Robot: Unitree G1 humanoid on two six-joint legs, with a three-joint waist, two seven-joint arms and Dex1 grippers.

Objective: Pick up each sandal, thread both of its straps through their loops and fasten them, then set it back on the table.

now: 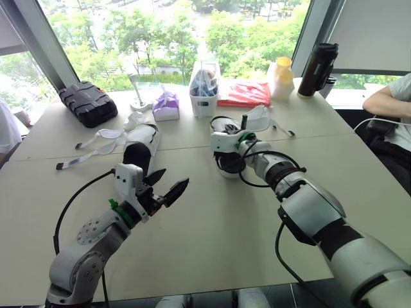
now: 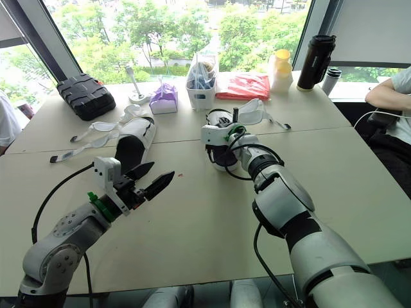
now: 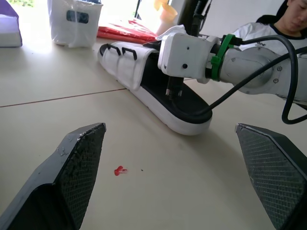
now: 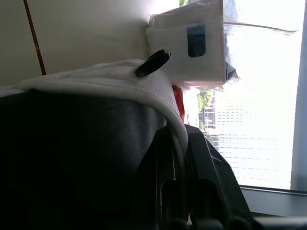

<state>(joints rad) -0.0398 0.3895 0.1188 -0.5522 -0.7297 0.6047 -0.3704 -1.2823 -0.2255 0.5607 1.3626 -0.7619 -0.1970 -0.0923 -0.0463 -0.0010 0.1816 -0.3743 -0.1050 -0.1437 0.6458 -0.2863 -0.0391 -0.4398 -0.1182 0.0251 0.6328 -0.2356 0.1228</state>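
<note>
Two white sandals with black footbeds lie on the beige table point(image 1: 212, 244). The left sandal point(image 1: 142, 146) has its loose white straps point(image 1: 96, 142) trailing out to the left. My right gripper point(image 1: 226, 142) rests on the right sandal point(image 1: 230, 164); in the right wrist view its fingers point(image 4: 165, 182) are shut on the sandal's white edge point(image 4: 120, 84). My left gripper point(image 1: 172, 179) hovers open above the table, in front of the left sandal, pointing toward the right sandal point(image 3: 144, 72). Nothing is between its fingers point(image 3: 79, 163).
Along the back edge stand a black case point(image 1: 88, 102), a purple tissue box point(image 1: 166, 106), a white container point(image 1: 204, 86), a red bag point(image 1: 244, 94), a yellow-lidded bottle point(image 1: 281, 77) and a black flask point(image 1: 316, 69). A person's arm point(image 1: 388, 99) rests at the right.
</note>
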